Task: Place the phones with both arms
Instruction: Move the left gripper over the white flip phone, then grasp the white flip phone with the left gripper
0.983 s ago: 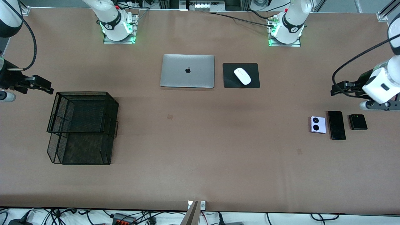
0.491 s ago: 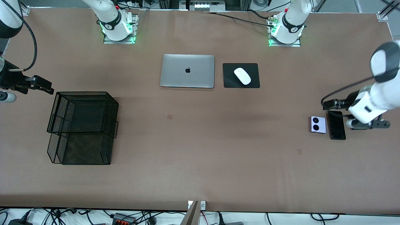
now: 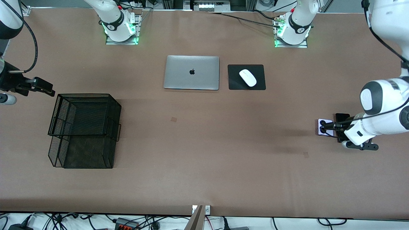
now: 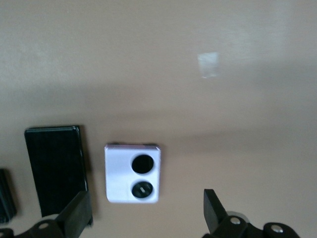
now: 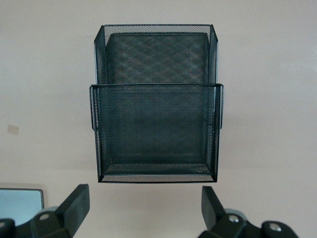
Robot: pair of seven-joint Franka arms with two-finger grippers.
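The lavender flip phone with two black camera circles lies toward the left arm's end of the table. In the left wrist view it lies flat, just ahead of the gap between my fingers. The long black slab phone lies beside it, and only its end shows in the front view. The small black flip phone shows only at the picture's edge, and the arm hides it in the front view. My left gripper is open and empty above the lavender phone. My right gripper is open and empty, waiting beside the mesh tray.
A black two-tier wire mesh tray stands toward the right arm's end. A closed silver laptop and a white mouse on a black pad lie mid-table, nearer the arms' bases.
My left arm has swung down and toward the front camera, from beside the phones to over them. It now covers the small black flip phone. The right arm has not moved.
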